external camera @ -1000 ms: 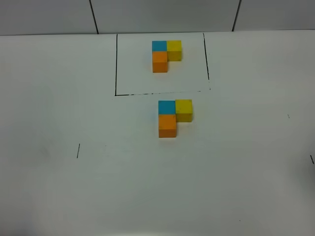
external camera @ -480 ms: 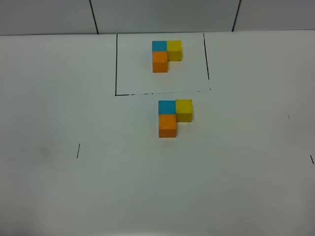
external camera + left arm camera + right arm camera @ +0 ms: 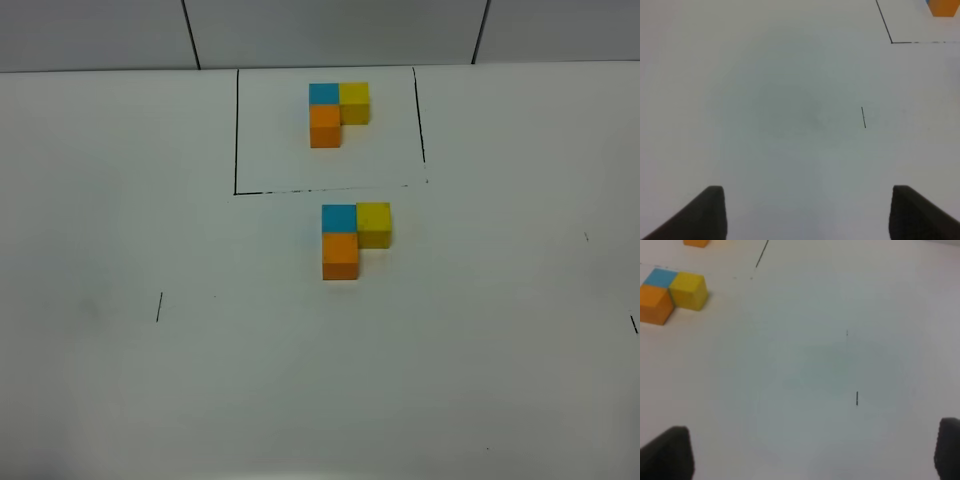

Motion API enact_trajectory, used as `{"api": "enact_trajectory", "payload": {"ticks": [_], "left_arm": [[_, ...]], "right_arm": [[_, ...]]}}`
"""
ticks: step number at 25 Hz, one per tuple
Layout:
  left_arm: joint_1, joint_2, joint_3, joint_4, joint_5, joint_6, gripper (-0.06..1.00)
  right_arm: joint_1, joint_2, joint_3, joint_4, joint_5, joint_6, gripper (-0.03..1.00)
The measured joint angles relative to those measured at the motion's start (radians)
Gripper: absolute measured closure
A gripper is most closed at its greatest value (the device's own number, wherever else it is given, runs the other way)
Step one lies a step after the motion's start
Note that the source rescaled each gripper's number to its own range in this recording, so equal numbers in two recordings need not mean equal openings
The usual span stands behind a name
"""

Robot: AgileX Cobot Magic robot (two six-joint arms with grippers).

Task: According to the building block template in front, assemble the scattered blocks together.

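The template [image 3: 338,113] is an L of blue, yellow and orange cubes inside a thin black drawn frame at the back of the table. In front of it the unframed blue cube [image 3: 338,217], yellow cube [image 3: 373,223] and orange cube [image 3: 340,255] sit pressed together in the same L shape. They also show in the right wrist view [image 3: 671,295]. Neither gripper shows in the exterior view. My left gripper [image 3: 807,212] is open and empty over bare table. My right gripper [image 3: 812,452] is open and empty, well away from the cubes.
The white table [image 3: 300,380] carries short black marks at the left [image 3: 159,307] and the right edge [image 3: 633,324]. A tiled wall runs behind the table's back edge.
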Motion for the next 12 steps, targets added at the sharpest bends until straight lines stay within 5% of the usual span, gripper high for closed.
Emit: {"api": "enact_trajectory", "payload": {"ticks": [12], "left_arm": [[0.0,0.0,0.0,0.0,0.0,0.0,0.48]], "right_arm": [[0.0,0.0,0.001,-0.038,0.0,0.086,0.17]]}}
